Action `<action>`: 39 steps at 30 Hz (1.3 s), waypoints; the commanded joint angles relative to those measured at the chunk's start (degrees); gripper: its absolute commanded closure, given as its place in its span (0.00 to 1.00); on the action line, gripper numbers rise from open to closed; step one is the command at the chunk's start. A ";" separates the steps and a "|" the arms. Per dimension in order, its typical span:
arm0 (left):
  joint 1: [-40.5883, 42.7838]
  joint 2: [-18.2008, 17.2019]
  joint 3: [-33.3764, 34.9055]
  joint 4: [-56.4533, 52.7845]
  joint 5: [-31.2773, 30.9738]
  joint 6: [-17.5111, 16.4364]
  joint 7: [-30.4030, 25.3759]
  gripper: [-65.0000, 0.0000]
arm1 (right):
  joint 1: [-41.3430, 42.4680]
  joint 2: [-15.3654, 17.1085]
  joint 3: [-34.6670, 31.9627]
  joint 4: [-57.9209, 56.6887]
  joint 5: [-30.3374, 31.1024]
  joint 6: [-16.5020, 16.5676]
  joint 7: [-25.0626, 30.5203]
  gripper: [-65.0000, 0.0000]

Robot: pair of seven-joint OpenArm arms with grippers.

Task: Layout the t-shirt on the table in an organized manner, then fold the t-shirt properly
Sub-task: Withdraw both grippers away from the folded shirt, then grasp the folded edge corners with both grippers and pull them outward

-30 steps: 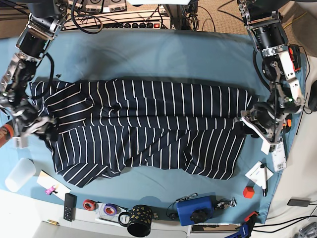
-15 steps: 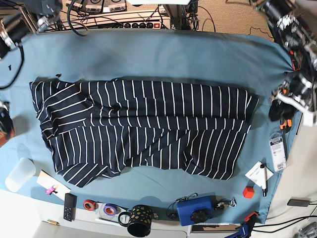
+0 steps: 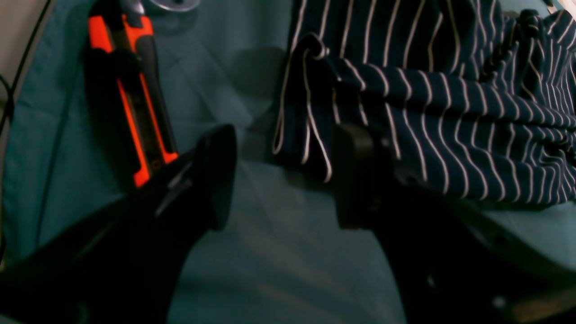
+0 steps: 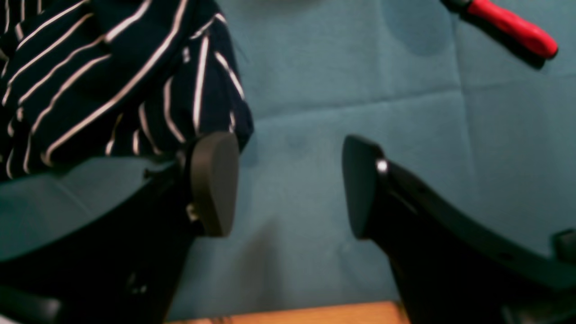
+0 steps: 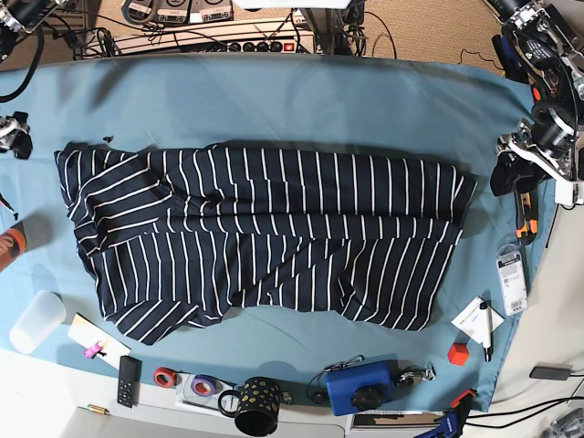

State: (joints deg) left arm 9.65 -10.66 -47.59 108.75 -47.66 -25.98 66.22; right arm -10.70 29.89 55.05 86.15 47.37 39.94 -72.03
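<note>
The t-shirt (image 5: 265, 242), navy with thin white stripes, lies spread lengthwise across the table (image 5: 301, 100), rumpled along its near side. At the table's right end my left gripper (image 5: 509, 173) stands open, clear of the shirt. In the left wrist view the left gripper (image 3: 285, 180) is empty, with a folded corner of the t-shirt (image 3: 315, 112) just beyond its fingertips. My right gripper (image 5: 13, 135) is at the far left edge. Its wrist view shows the right gripper (image 4: 288, 184) open over bare table (image 4: 342, 103), the t-shirt (image 4: 112, 76) beside its left finger.
An orange-and-black tool (image 5: 525, 219) lies near the left gripper. A red handle (image 4: 508, 27) lies by the right one. Along the front edge stand a white cup (image 5: 35, 321), tape rolls (image 5: 164, 376), a dotted mug (image 5: 258, 404), a blue device (image 5: 360, 385) and a red cube (image 5: 457, 352).
Both grippers let go of the shirt's ends and drew back outward and toward the far side. The shirt stays stretched out on the table.
</note>
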 commanded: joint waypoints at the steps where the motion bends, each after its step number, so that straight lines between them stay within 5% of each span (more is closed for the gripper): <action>1: -0.46 -0.79 -0.17 0.96 -1.27 -0.28 -1.09 0.48 | 0.63 0.98 -0.24 -0.72 0.83 0.06 1.60 0.44; 9: -0.39 -0.79 -0.17 0.94 -1.68 -1.14 -1.07 0.48 | 7.52 0.92 -8.04 -14.86 2.29 0.06 3.41 0.44; 16: 0.02 -0.76 4.50 -0.79 -0.33 -2.54 -1.44 0.48 | 10.91 0.92 -11.61 -15.93 2.05 0.06 3.52 0.44; 23: -0.15 -0.79 13.99 -6.60 4.81 0.37 -4.13 0.42 | 10.84 0.90 -11.89 -15.93 0.83 0.06 3.43 0.44; 31: -1.60 -0.81 15.06 -11.47 9.73 4.15 -8.94 0.42 | 10.82 0.90 -11.89 -15.93 0.55 0.06 2.71 0.44; 39: -4.83 -0.79 15.21 -16.09 5.75 3.45 -3.78 0.42 | 10.84 0.90 -11.89 -15.93 0.59 0.06 2.36 0.44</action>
State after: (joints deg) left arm 5.23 -10.83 -32.32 92.09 -41.54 -22.50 62.59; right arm -0.47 29.04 42.94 69.36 46.92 39.92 -70.48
